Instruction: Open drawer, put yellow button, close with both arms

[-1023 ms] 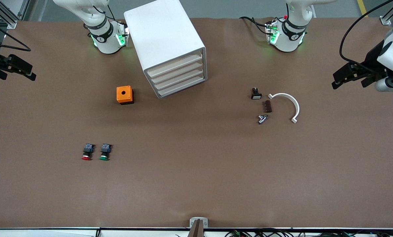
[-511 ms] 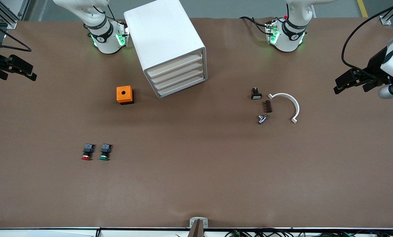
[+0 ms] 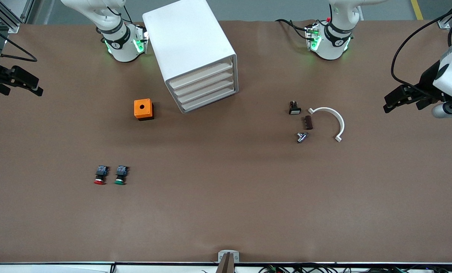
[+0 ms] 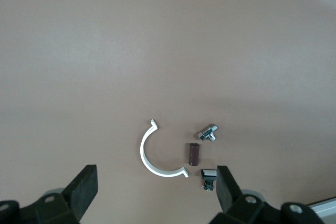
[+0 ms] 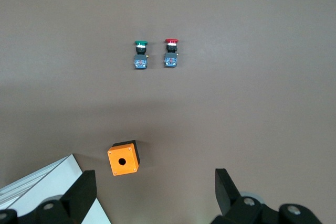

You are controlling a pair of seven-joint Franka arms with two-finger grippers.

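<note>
The white cabinet [image 3: 190, 41] stands near the robot bases, and a corner of it shows in the right wrist view [image 5: 47, 187]. Its topmost drawer [image 3: 200, 74] is shut, like the three below it. The yellow button is not in view; only a red-capped button [image 3: 100, 175] and a green-capped one [image 3: 121, 175] lie on the table. My right gripper [image 3: 23, 91] is open and empty, up over the table's edge at the right arm's end [image 5: 155, 192]. My left gripper [image 3: 402, 108] is open and empty, up over the left arm's end [image 4: 157, 192].
An orange box with a hole [image 3: 143, 109] sits beside the cabinet. A white arc piece [image 3: 332, 119], a brown cylinder [image 3: 308, 122], a metal fitting [image 3: 301, 137] and a small white-capped black switch [image 3: 294, 108] lie toward the left arm's end.
The left gripper has shifted a little over its end of the table. The right gripper has shifted slightly. Nothing on the table has moved.
</note>
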